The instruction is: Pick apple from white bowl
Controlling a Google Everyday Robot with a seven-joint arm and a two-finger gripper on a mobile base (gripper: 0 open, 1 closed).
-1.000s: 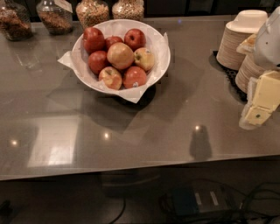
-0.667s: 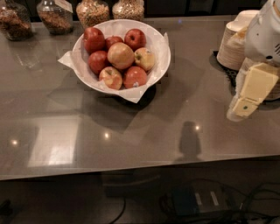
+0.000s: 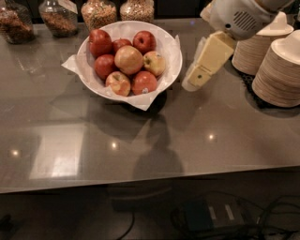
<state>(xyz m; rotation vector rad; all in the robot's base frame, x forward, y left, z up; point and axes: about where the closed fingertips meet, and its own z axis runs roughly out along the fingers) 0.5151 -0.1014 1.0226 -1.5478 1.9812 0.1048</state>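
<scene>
The white bowl [image 3: 125,23] stands on the grey counter at the back left of centre, lined with crumpled white paper. It holds several apples. The apple [image 3: 129,59], the largest, pale yellow with a pink-red blush, lies on top in the middle of the pile. A smaller yellow-green apple [image 3: 154,63] lies to its right, and deep red apples [image 3: 100,42] lie around it. My gripper [image 3: 191,84], cream and white, hangs tilted just right of the bowl's rim, well above the counter, and holds nothing.
Stacks of beige disposable bowls [image 3: 281,70] stand at the right on a black mat. Glass jars of grains and nuts [image 3: 98,11] line the back edge behind the bowl. The counter's front edge [image 3: 150,180] runs across the lower view, with cables on the floor below.
My gripper has moved left from the stacked bowls to just beside the white bowl. The bowl sits at the same size and place in view.
</scene>
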